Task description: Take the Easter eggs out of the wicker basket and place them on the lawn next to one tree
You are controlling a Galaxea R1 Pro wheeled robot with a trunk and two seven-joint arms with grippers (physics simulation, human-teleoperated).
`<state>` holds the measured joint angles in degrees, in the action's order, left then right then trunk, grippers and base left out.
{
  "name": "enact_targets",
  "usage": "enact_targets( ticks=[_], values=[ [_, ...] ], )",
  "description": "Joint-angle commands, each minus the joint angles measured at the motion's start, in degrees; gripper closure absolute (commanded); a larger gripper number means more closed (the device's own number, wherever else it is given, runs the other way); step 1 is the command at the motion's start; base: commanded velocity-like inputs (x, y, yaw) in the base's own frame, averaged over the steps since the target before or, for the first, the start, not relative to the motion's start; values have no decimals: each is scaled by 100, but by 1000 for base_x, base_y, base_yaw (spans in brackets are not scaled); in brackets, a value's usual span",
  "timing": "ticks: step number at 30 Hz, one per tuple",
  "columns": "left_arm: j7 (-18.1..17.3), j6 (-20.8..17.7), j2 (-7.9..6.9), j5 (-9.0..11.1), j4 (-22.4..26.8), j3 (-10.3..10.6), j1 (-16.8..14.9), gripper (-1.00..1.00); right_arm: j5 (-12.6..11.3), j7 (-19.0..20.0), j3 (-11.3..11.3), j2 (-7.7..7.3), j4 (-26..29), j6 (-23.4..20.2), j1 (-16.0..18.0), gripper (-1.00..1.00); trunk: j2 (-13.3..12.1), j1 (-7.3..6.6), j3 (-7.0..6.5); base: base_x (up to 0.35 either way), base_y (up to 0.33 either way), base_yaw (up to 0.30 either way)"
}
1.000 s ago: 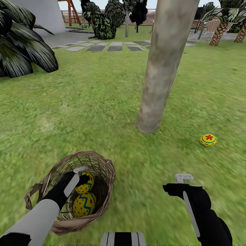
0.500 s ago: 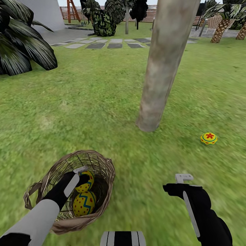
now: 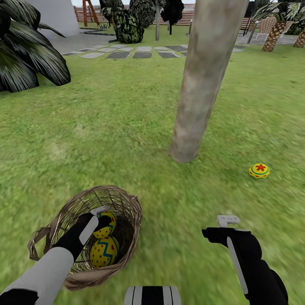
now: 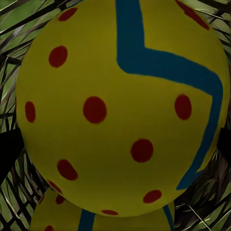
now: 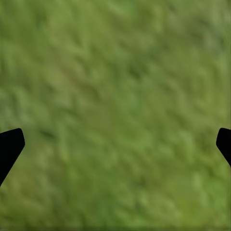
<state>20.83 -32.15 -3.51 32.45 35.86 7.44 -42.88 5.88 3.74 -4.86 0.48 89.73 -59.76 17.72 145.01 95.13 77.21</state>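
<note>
The brown wicker basket (image 3: 132,210) stands on the lawn (image 3: 106,135) at the near left, with two yellow Easter eggs in it. My left gripper (image 3: 101,217) reaches into it, open, its fingers on either side of the upper egg (image 3: 108,223) (image 4: 120,106). The lower egg (image 3: 104,252) (image 4: 57,219) lies beneath. A third egg (image 3: 259,170) rests on the grass to the right of the tree trunk (image 3: 199,93). My right gripper (image 3: 225,224) (image 5: 115,144) hangs open over bare grass at the near right.
Dark bushy palm leaves (image 3: 25,59) crowd the far left. Grey stepping stones (image 3: 135,54) cross the lawn behind the tree, with bushes, palms and a fence beyond. Open grass lies between the basket and the trunk.
The whole head picture has shifted slightly, so the camera moved. Both arms, the basket and the eggs stay as they were.
</note>
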Motion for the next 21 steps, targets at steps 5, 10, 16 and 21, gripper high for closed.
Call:
enact_targets(
  ticks=[5,10,16,21],
  values=[
    [60,-19,-10,34,8,46,-1,-100,54,39,-7,5,8,-24,3,-100,2,-1,4,0,0,0],
    [58,-19,-10,34,8,47,-1,-100,54,39,-7,5,9,-24,3,-100,4,4,49,0,0,0],
    [53,-19,-10,34,8,47,-1,-100,54,39,-7,5,10,-24,3,-100,4,4,49,0,0,0],
    [53,-19,-10,34,8,47,-1,100,54,39,-7,5,10,-24,3,-100,4,4,49,0,0,0]
  ],
)
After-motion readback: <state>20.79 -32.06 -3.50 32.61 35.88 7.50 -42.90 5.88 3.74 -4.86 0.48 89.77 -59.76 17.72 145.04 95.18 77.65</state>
